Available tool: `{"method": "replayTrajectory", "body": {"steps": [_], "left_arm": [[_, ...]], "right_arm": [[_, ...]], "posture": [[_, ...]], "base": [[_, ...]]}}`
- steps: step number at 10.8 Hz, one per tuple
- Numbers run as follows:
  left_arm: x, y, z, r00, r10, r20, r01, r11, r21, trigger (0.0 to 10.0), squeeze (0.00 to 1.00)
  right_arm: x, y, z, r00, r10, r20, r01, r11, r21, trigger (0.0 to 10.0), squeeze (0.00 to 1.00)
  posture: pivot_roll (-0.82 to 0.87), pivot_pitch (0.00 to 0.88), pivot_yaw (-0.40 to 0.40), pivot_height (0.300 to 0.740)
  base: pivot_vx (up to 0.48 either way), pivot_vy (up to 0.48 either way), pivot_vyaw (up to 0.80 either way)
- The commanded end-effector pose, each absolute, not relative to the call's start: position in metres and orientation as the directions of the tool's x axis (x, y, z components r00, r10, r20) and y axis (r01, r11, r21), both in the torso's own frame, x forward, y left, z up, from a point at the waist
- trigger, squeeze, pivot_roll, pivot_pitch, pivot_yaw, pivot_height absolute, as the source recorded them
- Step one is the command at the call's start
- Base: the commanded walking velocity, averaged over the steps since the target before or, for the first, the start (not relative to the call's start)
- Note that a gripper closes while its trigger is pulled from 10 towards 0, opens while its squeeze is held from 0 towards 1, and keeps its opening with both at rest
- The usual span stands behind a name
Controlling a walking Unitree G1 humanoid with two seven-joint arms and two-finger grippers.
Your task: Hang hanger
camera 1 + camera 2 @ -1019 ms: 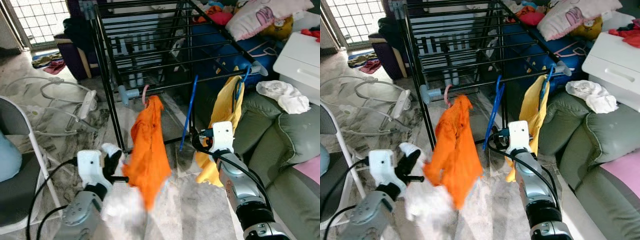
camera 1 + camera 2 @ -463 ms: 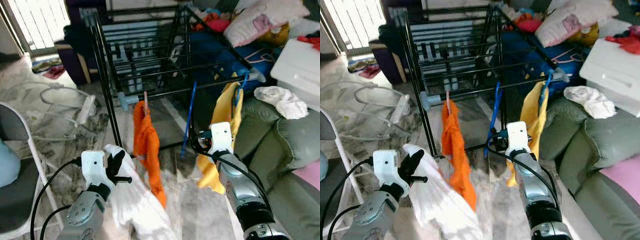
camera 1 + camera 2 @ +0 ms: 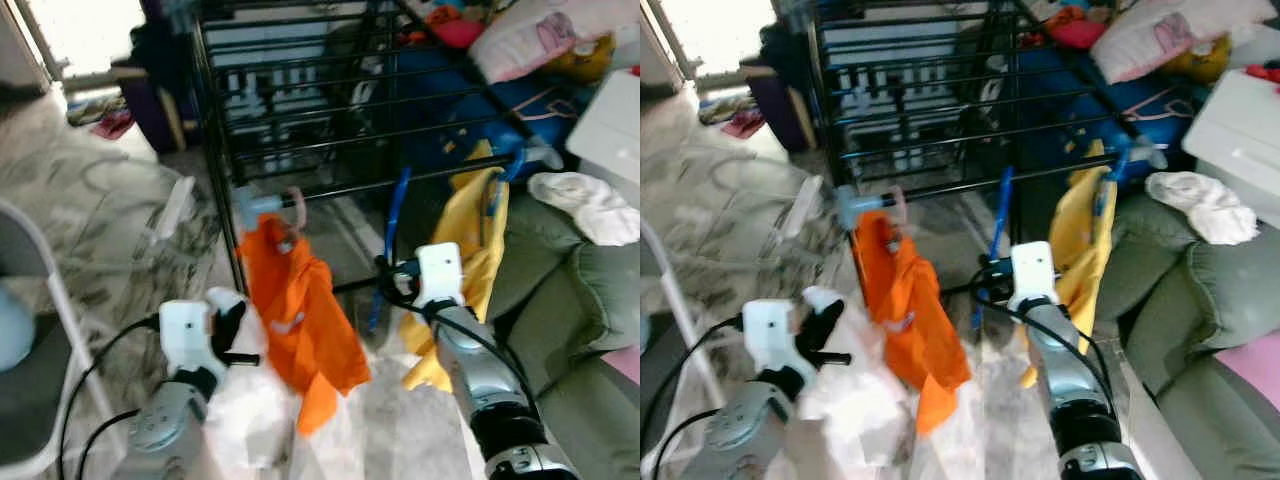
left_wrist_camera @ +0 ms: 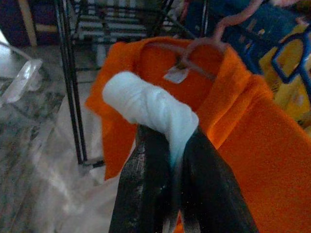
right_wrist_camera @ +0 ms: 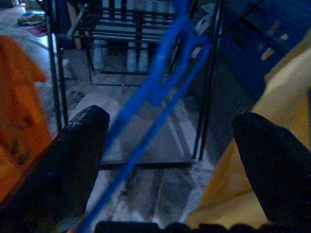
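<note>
An orange shirt (image 3: 300, 310) hangs on a pink hanger (image 3: 293, 205) hooked over a low bar of the black drying rack (image 3: 330, 110). My left gripper (image 3: 235, 335) is just left of the shirt, shut on a white cloth (image 4: 146, 104) that trails down to the floor. A blue hanger (image 3: 390, 240) hangs from the same bar, beside a yellow garment (image 3: 470, 250) on another blue hanger. My right gripper (image 5: 167, 119) is open, its fingers (image 5: 77, 141) spread wide with the blue hanger (image 5: 160, 82) between them, not touching.
A green sofa (image 3: 590, 290) with a white rag (image 3: 590, 205) stands at the right, behind it a white cabinet (image 3: 620, 120) and a pillow (image 3: 540, 40). A folding chair (image 3: 40, 300) is at the left. Marble floor lies below the rack.
The camera has shifted. The orange shirt has swung and spread out wider than half a second ago. The left gripper keeps the white cloth; the right gripper stays at the blue hanger.
</note>
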State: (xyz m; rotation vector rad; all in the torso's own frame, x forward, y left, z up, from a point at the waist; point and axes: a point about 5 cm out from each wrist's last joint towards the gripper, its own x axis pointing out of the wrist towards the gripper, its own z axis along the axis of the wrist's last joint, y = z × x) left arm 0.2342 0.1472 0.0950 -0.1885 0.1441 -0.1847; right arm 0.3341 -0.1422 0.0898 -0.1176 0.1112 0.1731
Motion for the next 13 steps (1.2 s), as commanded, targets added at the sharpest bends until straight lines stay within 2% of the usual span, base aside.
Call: {"method": "replayTrajectory", "body": {"steps": [1, 6, 9, 12, 13], "left_arm": [[0.233, 0.145, 0.096, 0.971, -0.210, -0.117, 0.184, 0.963, -0.196, 10.0, 0.00], [0.233, 0.143, 0.095, 0.971, -0.215, -0.110, 0.190, 0.961, -0.203, 10.0, 0.00], [0.231, 0.137, 0.094, 0.962, -0.244, -0.121, 0.217, 0.955, -0.204, 10.0, 0.00], [0.231, 0.137, 0.094, 0.961, -0.248, -0.124, 0.220, 0.955, -0.200, 10.0, 0.00], [0.232, 0.137, 0.095, 0.959, -0.257, -0.121, 0.230, 0.952, -0.201, 10.0, 0.00]], "right_arm": [[0.334, -0.144, 0.089, 0.979, 0.155, -0.131, -0.169, 0.980, -0.103, 10.0, 0.00], [0.334, -0.144, 0.088, 0.979, 0.149, -0.136, -0.164, 0.981, -0.108, 10.0, 0.00], [0.335, -0.145, 0.088, 0.982, 0.134, -0.133, -0.150, 0.981, -0.120, 10.0, 0.00], [0.338, -0.161, 0.089, 0.991, 0.032, -0.131, -0.058, 0.978, -0.199, 10.0, 0.00], [0.343, -0.178, 0.095, 0.991, -0.045, -0.129, 0.012, 0.969, -0.247, 10.0, 0.00]], "posture": [[0.02, 0.022, -0.008, 0.740], [0.02, 0.024, -0.008, 0.740], [0.02, 0.025, -0.006, 0.740], [0.02, 0.027, -0.007, 0.740], [0.02, 0.030, -0.005, 0.740]], "base": [[0.281, 0.322, 0.00], [0.202, 0.410, 0.00], [0.000, 0.000, 0.00], [0.000, 0.000, 0.00], [0.000, 0.000, 0.00]]}}
